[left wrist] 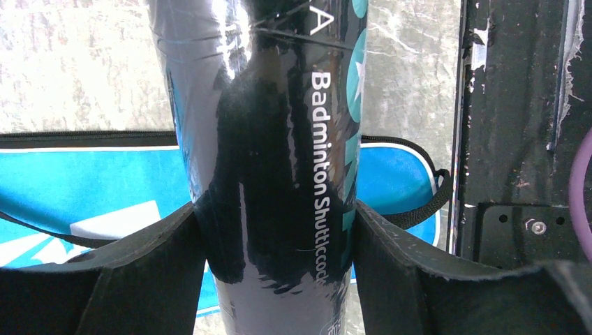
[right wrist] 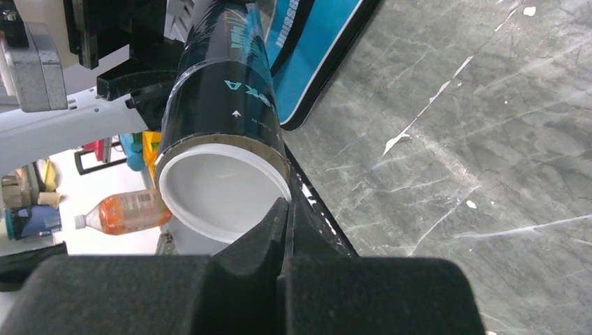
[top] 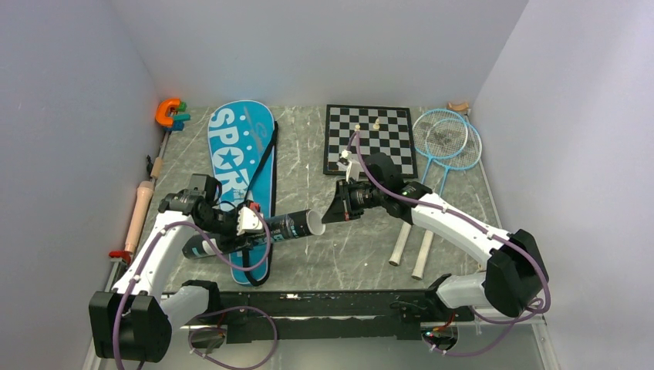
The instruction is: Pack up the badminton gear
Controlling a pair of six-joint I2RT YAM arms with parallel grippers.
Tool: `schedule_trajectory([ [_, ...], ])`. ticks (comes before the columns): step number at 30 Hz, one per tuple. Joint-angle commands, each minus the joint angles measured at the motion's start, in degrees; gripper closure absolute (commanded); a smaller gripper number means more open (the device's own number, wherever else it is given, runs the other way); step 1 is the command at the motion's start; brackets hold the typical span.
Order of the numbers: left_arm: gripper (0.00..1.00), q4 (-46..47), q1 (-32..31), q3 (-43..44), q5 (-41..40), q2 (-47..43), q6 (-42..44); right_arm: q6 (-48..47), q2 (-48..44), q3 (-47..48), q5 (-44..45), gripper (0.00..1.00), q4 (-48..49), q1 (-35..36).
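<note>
Clamping the tube point(top: 289, 227), left gripper point(top: 245, 223) holds it facing the pinched-together right gripper point(top: 330, 212).

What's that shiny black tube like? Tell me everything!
The tube is shiny black with teal patterns and white words, "Badminton Shuttlecock". It is long and round, with a white end. The left claw grips its middle, holding it sideways over the blue bag. The right claw, shut, sits at the white end.
</note>
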Motion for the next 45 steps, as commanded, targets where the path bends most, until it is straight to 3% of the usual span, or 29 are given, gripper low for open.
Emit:
schedule_trajectory([
  [1,1.0,-1.1,-0.32,1.26,2.66,-0.87,1.76,0.49,0.19,2.17,0.71,1.0,2.22,0.28],
  [17,1.0,-0.88,-0.68,1.63,2.68,-0.72,1.42,1.89,1.31,2.99,-0.48,1.0,4.48,1.29],
  [39,1.0,-1.77,-0.68,2.9,2.96,-0.57,1.38,1.08,-7.92,-3.43,-1.32,1.0,1.13,-3.41],
  [45,1.0,-1.66,-0.68,3.47,3.34,-0.22,1.01,2.92,-7.56,-3.73,-4.28,1.0,4.6,-3.72],
])
